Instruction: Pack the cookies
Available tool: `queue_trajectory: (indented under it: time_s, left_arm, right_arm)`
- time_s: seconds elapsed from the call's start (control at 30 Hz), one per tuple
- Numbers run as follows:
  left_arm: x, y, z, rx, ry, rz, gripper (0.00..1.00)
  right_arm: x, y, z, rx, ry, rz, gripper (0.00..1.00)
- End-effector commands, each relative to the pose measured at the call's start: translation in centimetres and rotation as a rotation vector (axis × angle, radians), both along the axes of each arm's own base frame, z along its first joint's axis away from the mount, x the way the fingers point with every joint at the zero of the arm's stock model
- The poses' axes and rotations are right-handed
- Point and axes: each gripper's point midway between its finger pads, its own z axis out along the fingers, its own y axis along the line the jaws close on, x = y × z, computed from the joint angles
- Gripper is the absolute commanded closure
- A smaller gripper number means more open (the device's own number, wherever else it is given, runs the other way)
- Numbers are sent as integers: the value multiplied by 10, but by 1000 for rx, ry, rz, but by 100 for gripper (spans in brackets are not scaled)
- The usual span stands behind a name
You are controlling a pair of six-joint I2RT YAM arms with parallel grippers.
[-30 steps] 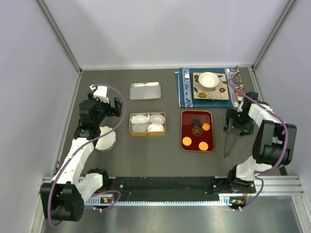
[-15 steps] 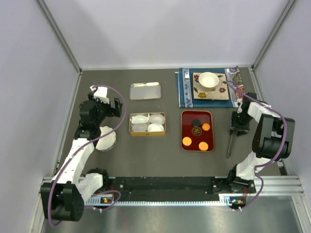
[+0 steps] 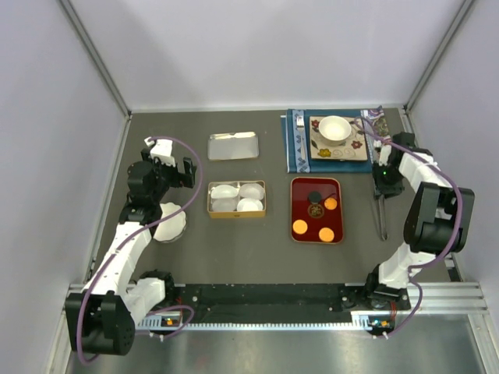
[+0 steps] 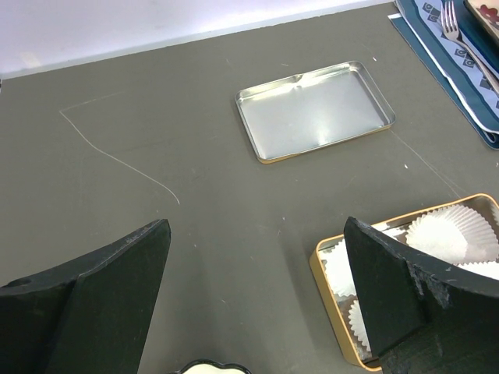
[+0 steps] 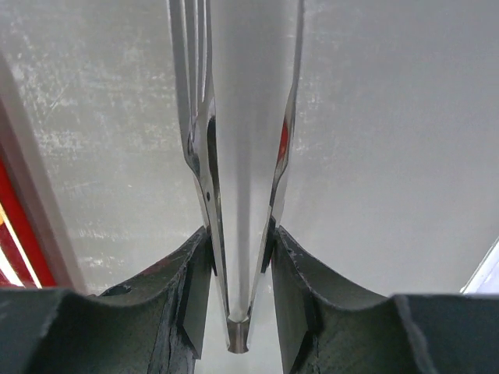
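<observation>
Three orange cookies [image 3: 330, 203] [image 3: 300, 227] [image 3: 326, 233] and a dark one [image 3: 314, 195] lie in the red tray [image 3: 302, 187] right of centre. Right of the tray, my right gripper [image 3: 380, 189] [image 5: 240, 234] is shut on the arms of metal tongs [image 3: 381, 218] [image 5: 199, 140]. The tongs' hinge end points toward the table's near edge. A gold tin [image 3: 210, 213] [image 4: 321, 269] with white paper cups sits left of the tray. My left gripper [image 3: 176, 170] [image 4: 256, 234] hangs open and empty left of the tin.
The tin's silver lid [image 3: 233, 146] [image 4: 312, 109] lies behind the tin. A white dish [image 3: 170, 222] sits under the left arm. At the back right, a blue placemat [image 3: 295, 160] carries a cup [image 3: 334, 128] on a flowered saucer and a fork [image 4: 460, 27].
My right gripper has shut on the tongs and moved a little toward the back. The tongs swung from slanting near-left to pointing near-right. The left arm has stayed still.
</observation>
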Motion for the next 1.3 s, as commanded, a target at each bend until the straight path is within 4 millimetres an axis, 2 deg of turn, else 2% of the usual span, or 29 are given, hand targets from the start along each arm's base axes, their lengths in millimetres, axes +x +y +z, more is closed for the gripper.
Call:
queue_trajectory:
  time_s: [0.0,0.23,0.63,0.97,1.27]
  left_arm:
    - [5,1,13,10,-62,-3,1]
    - [6,4,12,16,-62,14,1]
    - [6,4,13,24,-70,9,1]
    - [6,5,4,36,-67,10,1]
    - [4,5,4,44,-73,5,1]
  right_arm:
    - [4,5,9,-56,9,181,65]
    - [3,14,-3,-69,51,283,62]
    - [2,16,-20,-62,103,342,44]
    - [-4,19,-24,-55,101,347,35]
    - [-6,17,-30,-60,121,360,30]
